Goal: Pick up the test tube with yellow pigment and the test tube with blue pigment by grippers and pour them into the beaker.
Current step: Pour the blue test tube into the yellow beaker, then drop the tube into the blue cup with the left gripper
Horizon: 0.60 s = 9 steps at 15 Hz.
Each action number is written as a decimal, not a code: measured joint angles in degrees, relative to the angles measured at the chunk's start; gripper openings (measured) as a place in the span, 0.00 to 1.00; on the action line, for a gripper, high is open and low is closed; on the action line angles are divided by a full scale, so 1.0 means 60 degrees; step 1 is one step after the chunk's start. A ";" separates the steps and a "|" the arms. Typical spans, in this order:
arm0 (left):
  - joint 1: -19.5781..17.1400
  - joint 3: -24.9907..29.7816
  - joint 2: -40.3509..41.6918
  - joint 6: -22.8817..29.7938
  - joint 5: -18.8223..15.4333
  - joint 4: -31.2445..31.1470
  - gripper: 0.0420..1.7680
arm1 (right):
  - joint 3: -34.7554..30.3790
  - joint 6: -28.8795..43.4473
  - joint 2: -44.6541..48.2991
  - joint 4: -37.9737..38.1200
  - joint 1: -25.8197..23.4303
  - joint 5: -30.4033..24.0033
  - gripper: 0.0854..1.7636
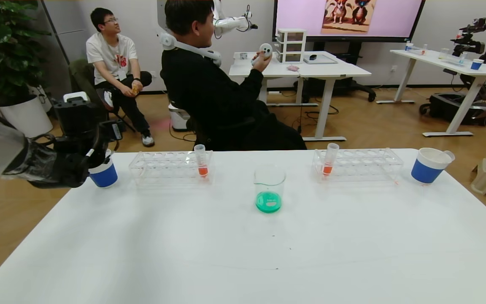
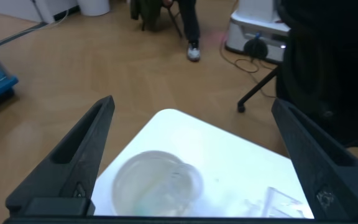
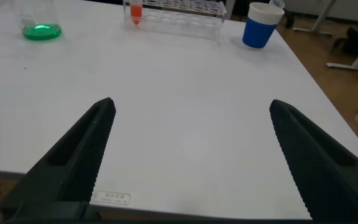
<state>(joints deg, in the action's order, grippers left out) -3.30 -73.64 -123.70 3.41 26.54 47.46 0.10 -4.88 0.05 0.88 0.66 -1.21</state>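
The clear beaker (image 1: 269,185) stands mid-table with green liquid in its bottom; it also shows in the right wrist view (image 3: 40,25). My left gripper (image 1: 99,156) is open and hovers just above the left blue cup (image 1: 104,174). In the left wrist view the gripper (image 2: 192,102) looks down into that cup (image 2: 129,186), where a clear tube (image 2: 182,180) lies; its pigment colour does not show. Another clear tube rim (image 1: 449,155) pokes out of the right blue cup (image 1: 428,165). My right gripper (image 3: 191,104) is open and empty over bare table near the front edge.
Two clear racks (image 1: 169,166) (image 1: 359,164) each hold one orange-liquid tube (image 1: 201,161) (image 1: 330,159). A seated person in black (image 1: 217,93) is just behind the table's far edge. The left cup stands near the table's left corner.
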 joint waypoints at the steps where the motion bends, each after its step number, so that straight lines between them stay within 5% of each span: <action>1: 0.0447 0.0014 0.0256 0.0004 -0.0041 -0.0012 0.99 | 0.0000 0.0000 0.0000 0.0000 0.0008 0.0000 0.98; 5: 0.2135 0.0711 0.1764 -0.0266 -0.0459 -0.0037 0.99 | 0.0000 0.0000 0.0000 0.0000 0.0004 0.0004 0.98; 9: 0.2540 0.1800 0.4041 -0.1607 -0.0922 -0.0138 0.99 | 0.0000 0.0004 0.0000 0.0000 0.0008 0.0004 0.98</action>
<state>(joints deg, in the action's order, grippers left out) 11.93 -62.84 -99.45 -6.23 21.00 46.63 0.10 -4.85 0.05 0.88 0.71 -1.18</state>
